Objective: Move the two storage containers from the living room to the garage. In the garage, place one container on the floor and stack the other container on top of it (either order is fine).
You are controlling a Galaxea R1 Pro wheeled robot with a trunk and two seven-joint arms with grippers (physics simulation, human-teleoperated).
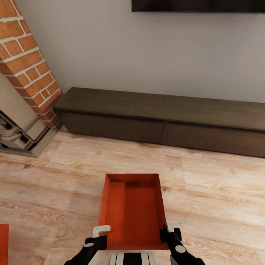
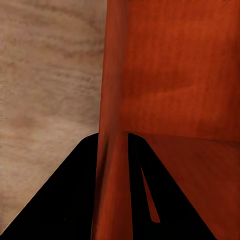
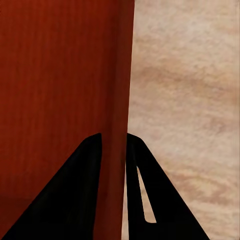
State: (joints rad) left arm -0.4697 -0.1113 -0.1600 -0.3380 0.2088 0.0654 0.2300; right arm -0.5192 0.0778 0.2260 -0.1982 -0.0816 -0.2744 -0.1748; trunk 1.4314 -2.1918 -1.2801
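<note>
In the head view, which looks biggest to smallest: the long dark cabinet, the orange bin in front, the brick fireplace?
1. Cabinet
2. Brick fireplace, cut off by the frame
3. Orange bin, though it is nearest the camera

The bin [image 1: 132, 213] is a flat orange-red all over, no print, just faint vertical streaks on the inside walls, and it goes darker in the shaded far end. Under the bin, the floor [image 1: 206, 191] is pale wood plank with wavy tan grain and a few knots. Behind the bin, the cabinet [image 1: 162, 117] is dark brown, almost black on its fronts. Left of the cabinet, the fireplace [image 1: 29, 66] is red brick with whitish mortar lines, and its trim is beige-grey. The wall [image 1: 147, 55] above the cabinet is plain grey, and the TV [image 1: 198, 5] is black. The gripper fingers [image 2: 75, 200] are black too.
</note>
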